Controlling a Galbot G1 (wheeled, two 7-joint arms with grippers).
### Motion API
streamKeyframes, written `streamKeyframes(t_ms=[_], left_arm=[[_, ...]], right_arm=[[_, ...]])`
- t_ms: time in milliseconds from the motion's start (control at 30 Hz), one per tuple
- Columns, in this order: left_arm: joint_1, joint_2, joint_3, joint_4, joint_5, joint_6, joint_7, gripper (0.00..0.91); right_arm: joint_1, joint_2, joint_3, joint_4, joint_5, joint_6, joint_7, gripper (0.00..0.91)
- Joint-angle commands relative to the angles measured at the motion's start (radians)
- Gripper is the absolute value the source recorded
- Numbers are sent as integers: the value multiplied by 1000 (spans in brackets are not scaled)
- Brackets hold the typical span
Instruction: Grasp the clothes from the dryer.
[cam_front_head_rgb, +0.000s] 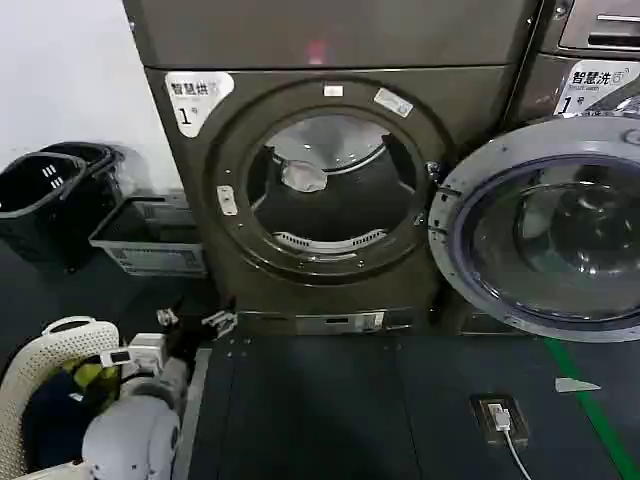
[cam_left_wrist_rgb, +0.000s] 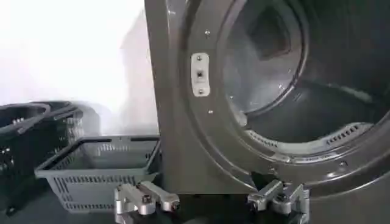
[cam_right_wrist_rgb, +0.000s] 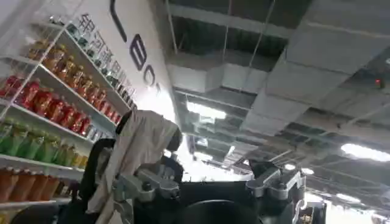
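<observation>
1 dryer (cam_front_head_rgb: 330, 190) w/ door (cam_front_head_rgb: 545, 225) swung open, 1 pale cloth (cam_front_head_rgb: 303, 176) in drum; left gripper (cam_left_wrist_rgb: 210, 199) low by porthole, jaws released; right gripper (cam_right_wrist_rgb: 207, 185) released, aimed at ceiling.

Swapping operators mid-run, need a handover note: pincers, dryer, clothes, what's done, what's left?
Left pincer: open, empty, low in front of the dryer, below the left side of the porthole.
Right pincer: open, empty, pointing up at the ceiling, away from the work.
Door: stands open to the right.
Pale cloth: lying deep in the drum, untouched.
Done: door open.
Left: reach in, grasp the cloth, draw it out.
</observation>
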Motion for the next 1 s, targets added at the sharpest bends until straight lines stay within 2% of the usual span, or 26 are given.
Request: streamKeyframes(t_ms=[33,100,233,1000], left_arm=[[-1,-3,0,-1,-1,49,-6,907],[-1,-6,4,0,2,49,-5,907],[1,-5,8,1,6,49,-4,907],[17,-13,22,-9,9,49,4,907]], right_arm=[[1,1,-6,6,8,-3,8,907],[4,-1,-18,-8,51,49,25,907],[6,0,-13,-31,44,57,18,907],[26,3,-20,-40,44,48,29,907]])
